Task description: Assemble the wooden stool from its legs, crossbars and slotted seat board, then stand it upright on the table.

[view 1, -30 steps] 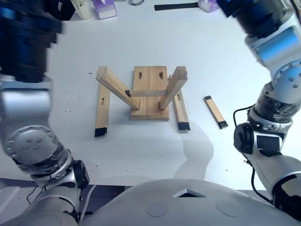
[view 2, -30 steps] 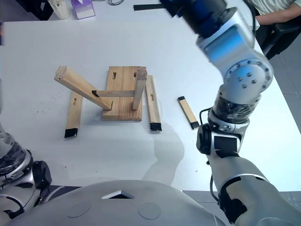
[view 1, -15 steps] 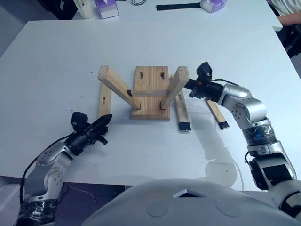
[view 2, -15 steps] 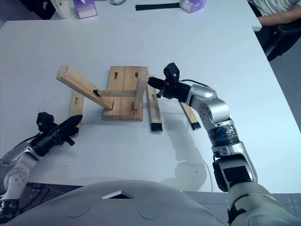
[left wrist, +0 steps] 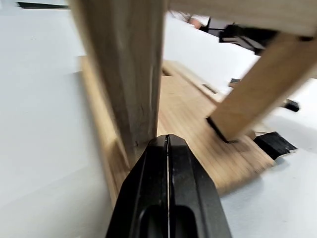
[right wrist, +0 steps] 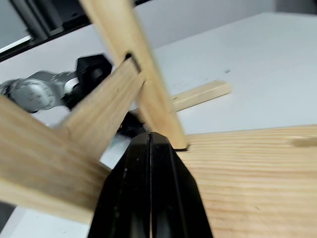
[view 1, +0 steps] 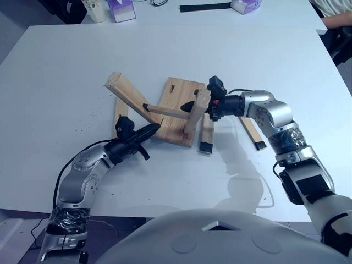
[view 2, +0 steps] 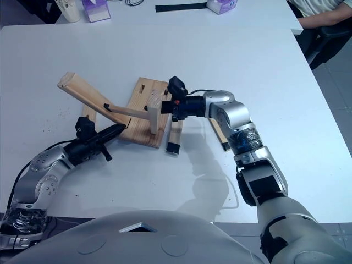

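Stool [view 1: 177, 97] between left pincer [view 1: 154, 128] and right pincer [view 1: 207, 108]

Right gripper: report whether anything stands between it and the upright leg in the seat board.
Nothing visible does: the shut right gripper sits right at the upright leg, above the seat board.

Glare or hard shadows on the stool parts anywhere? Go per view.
Left eye view: the table is evenly lit with no glare, and no hard shadow falls on the seat board. Left wrist view: the tilted leg up close turns a shaded face to the camera and is darker than the board behind it. Right wrist view: the board's grain is well lit; the table behind is bright, not washed out.
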Available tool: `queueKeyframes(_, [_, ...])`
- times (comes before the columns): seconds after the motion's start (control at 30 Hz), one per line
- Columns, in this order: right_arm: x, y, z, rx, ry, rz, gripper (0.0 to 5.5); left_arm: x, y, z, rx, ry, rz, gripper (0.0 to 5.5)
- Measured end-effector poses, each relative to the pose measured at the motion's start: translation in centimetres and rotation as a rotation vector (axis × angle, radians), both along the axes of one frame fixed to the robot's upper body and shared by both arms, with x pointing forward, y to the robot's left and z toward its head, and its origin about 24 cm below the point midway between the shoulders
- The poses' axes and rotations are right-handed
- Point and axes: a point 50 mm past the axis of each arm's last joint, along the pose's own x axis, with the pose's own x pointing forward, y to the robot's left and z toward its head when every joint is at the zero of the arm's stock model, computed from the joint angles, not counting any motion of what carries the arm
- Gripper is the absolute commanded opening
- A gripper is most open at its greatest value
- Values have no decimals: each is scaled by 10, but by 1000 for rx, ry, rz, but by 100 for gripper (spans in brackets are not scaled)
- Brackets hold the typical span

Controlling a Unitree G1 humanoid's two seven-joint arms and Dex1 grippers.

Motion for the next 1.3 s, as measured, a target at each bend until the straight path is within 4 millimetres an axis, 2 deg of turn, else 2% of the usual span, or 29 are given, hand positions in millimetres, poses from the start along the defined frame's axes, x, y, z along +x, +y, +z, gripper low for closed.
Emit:
queueKeyframes(0.17, [-11, 15, 1, 17, 18, 57, 2, 3, 11, 1, 32, -24, 61, 0])
queueKeyframes(0.3, [-20, 19, 6, 30, 33, 77, 2, 14, 21, 6, 67, -57, 132, 0])
queueKeyframes(0.53, [-58, 35, 25, 84, 83, 179, 2, 46, 20, 11, 109, -121, 135, 0])
queueKeyframes(0.63, [-62, 41, 36, 118, 68, 155, 2, 62, 16, 13, 126, -144, 123, 0])
queueKeyframes(0.77, [-50, 25, 44, 125, 24, 16, 2, 70, 21, 11, 154, -165, 186, 0])
queueKeyframes(0.87, [-38, -2, 57, 154, -31, -103, 2, 70, 41, 20, 158, -195, 324, 0])
queueKeyframes(0.97, [-21, -37, 74, 153, -135, -241, 2, 49, 69, 39, 115, -215, 431, 0])
queueKeyframes(1.03, [-1, -57, 68, 48, -203, -388, 2, 34, 76, 49, 36, -196, 466, 0])
queueKeyframes(1.07, [11, -71, 56, -54, -229, -493, 2, 26, 75, 54, -21, -176, 467, 0])
queueKeyframes(1.13, [22, -83, 37, -167, -231, -571, 2, 8, 66, 56, -82, -132, 404, 0])
queueKeyframes(1.17, [25, -86, 29, -206, -226, -588, 2, 0, 60, 56, -104, -108, 363, 0])
queueKeyframes(1.23, [30, -94, -2, -356, -206, -617, 2, -27, 38, 53, -148, -2, 189, 0])
queueKeyframes(1.3, [26, -98, -33, -512, -195, -582, 2, -49, 27, 45, -136, 124, 51, 0])
